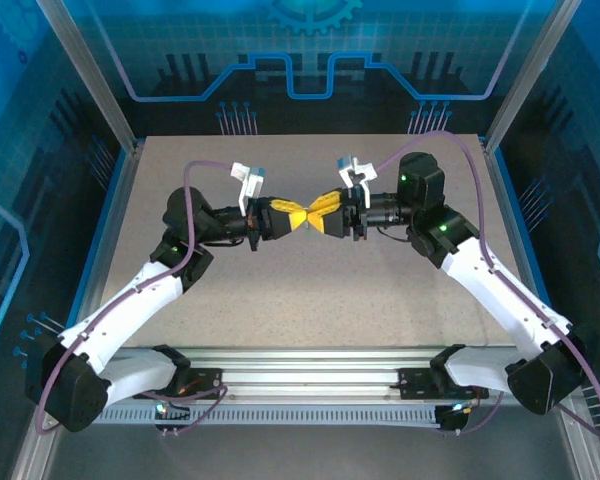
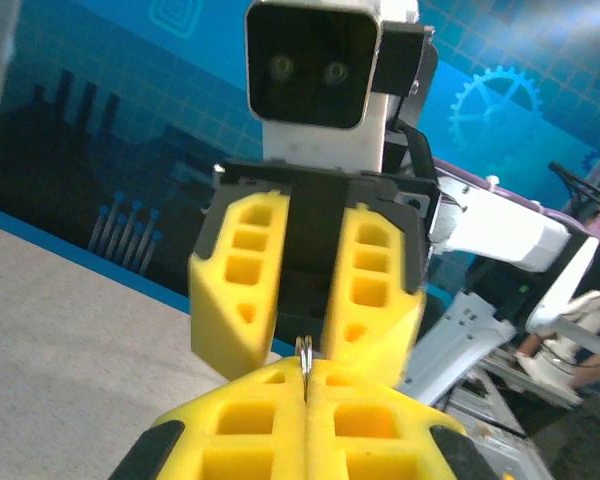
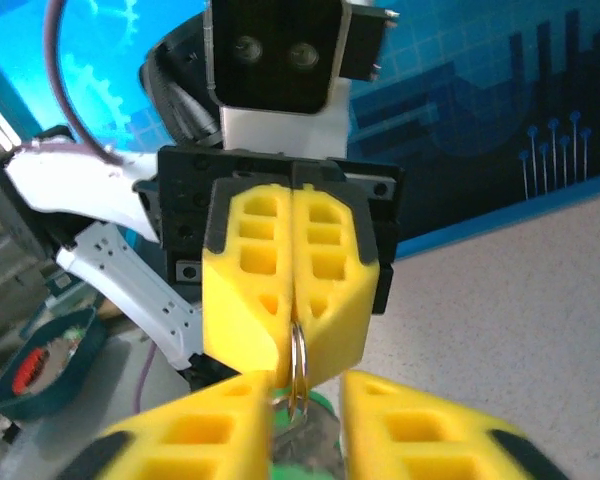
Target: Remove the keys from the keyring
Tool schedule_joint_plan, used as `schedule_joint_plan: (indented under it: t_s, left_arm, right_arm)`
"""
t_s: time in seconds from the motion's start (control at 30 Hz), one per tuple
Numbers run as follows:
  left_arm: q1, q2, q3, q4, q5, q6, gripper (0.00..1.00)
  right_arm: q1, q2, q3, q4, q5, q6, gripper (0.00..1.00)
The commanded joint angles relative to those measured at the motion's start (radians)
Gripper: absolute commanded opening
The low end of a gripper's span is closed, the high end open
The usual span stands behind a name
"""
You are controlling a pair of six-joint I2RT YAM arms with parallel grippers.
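Clamps the left tool (image 2: pixel 307 425) fully shut on the keyring (image 2: pixel 304 357), edge-on, with a sliver of wire above the seam, held aloft over the counter (image 1: pixel 280 330). Just beyond, spreads the right tool (image 2: pixel 307 335) slightly to either side of that ring, gripping nothing. Hints at a key (image 3: pixel 302 445) hanging under the ring, too blurred to be sure. Looks light, stiff and slick: thin sprung steel, liable to twist or slip. Best pinched across the flat of the loop, leaving the split end free.

Left claw (image 2: pixel 306 385) pinching keyring (image 2: pixel 304 352); right claw (image 2: pixel 308 325) opposite, fingers apart.
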Motion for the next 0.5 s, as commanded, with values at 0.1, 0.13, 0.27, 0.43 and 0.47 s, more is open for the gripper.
schedule_joint_plan:
  t_s: [0.1,0.13,0.27,0.43,0.47]
  left_arm:
    - [0.005,-0.039,-0.028,-0.015,-0.159,0.155,0.0]
    - [0.005,-0.034,-0.025,-0.009,-0.155,0.173,0.0]
    - [0.005,-0.014,-0.032,0.0,-0.261,0.207,0.0]
    - [0.007,0.03,0.028,-0.081,-0.234,0.221,0.0]
    - [0.008,0.039,0.028,-0.053,-0.209,0.216,0.0]
  right_arm:
    - [-0.055,-0.12,-0.08,0.035,0.154,-0.008,0.6]
    - [-0.063,-0.134,-0.105,0.061,0.191,0.002,0.65]
    - [-0.083,-0.167,-0.204,0.192,0.264,0.028,0.8]
    - [-0.114,-0.159,-0.277,0.319,0.382,0.112,1.0]
    - [-0.118,-0.149,-0.282,0.336,0.377,0.12,1.0]
